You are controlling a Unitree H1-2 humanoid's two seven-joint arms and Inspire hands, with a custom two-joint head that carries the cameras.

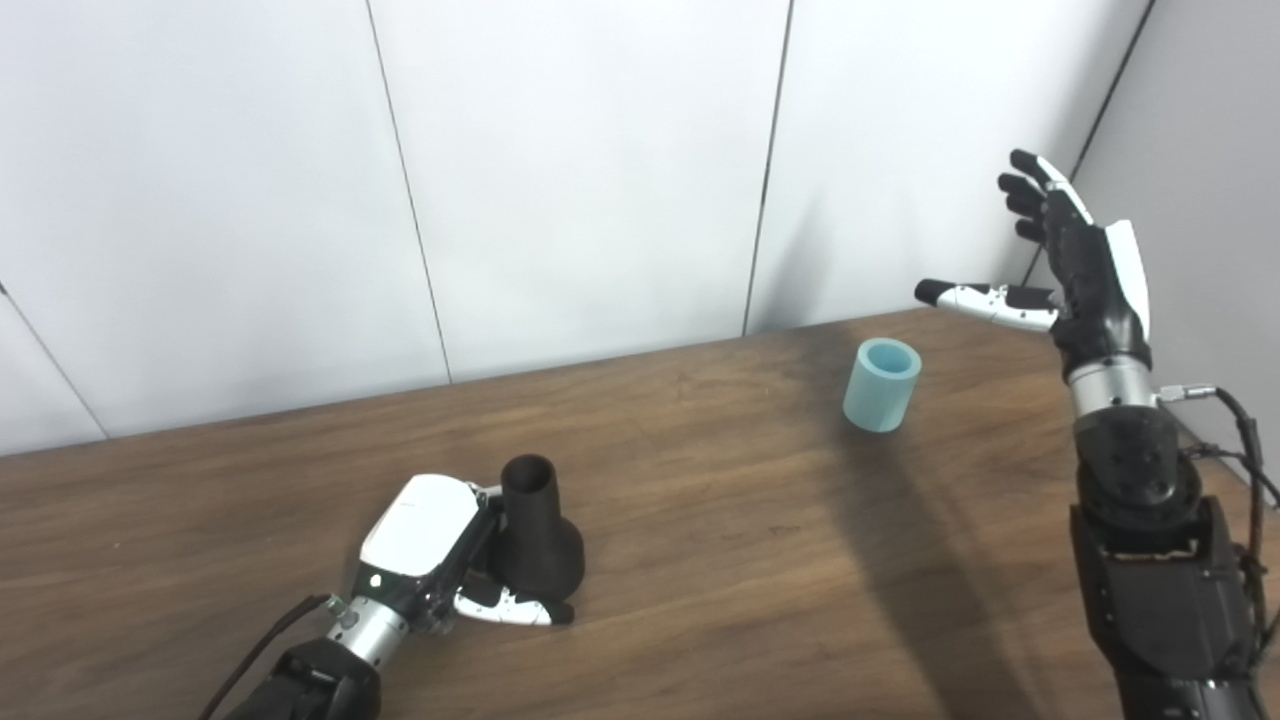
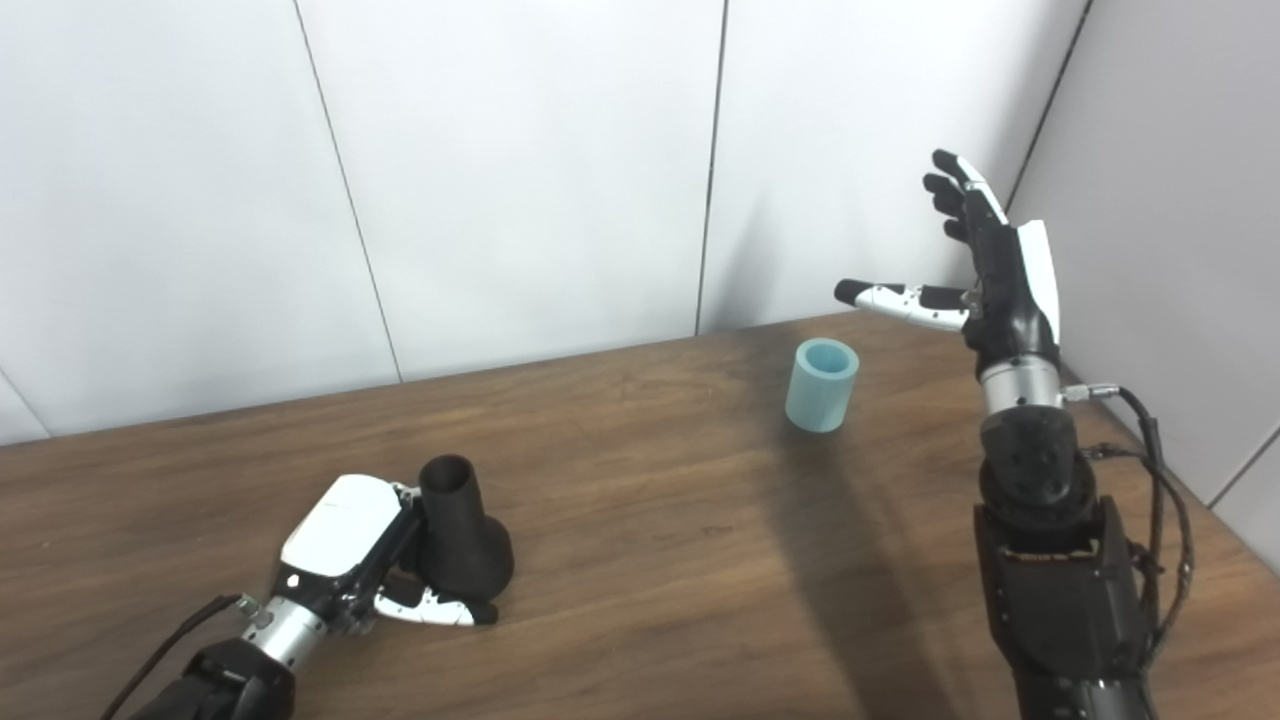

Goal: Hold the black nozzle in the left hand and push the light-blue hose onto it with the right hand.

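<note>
1. Left hand (image 1: pixel 440 545) low on the wooden table (image 1: pixel 700 560), fingers and thumb wrapped around the wide base of the black nozzle (image 1: pixel 537 530); looks like a closed grip, though whether it bears weight or just steadies the part on the table is not clear.
2. Right hand (image 1: pixel 1075 265) raised above the table's far right, fingers spread upward, thumb sticking out sideways, holding nothing.
3. Light-blue hose (image 1: pixel 881 385) stands upright on the table, far right, below and left of the right hand, apart from it. Well apart from the nozzle.
4. Handling guess, hose: short thick-walled tube piece, likely light, probably rubbery or foam-like with some give; matte so not slippery. Best taken around the side wall near mid-height, leaving the open end free to slide on.
5. Handling guess, nozzle: rigid, matte plastic look, light. Hold stays on the flared base so the narrow neck is exposed for the hose.
6. Looks: nozzle is matte black, narrow open cylinder on top flaring to a wider round base, opening facing up. Hose is pale blue-green, stubby cylinder, hollow, open top visible, thick rim.
7. Hose not yet grasped.
</note>
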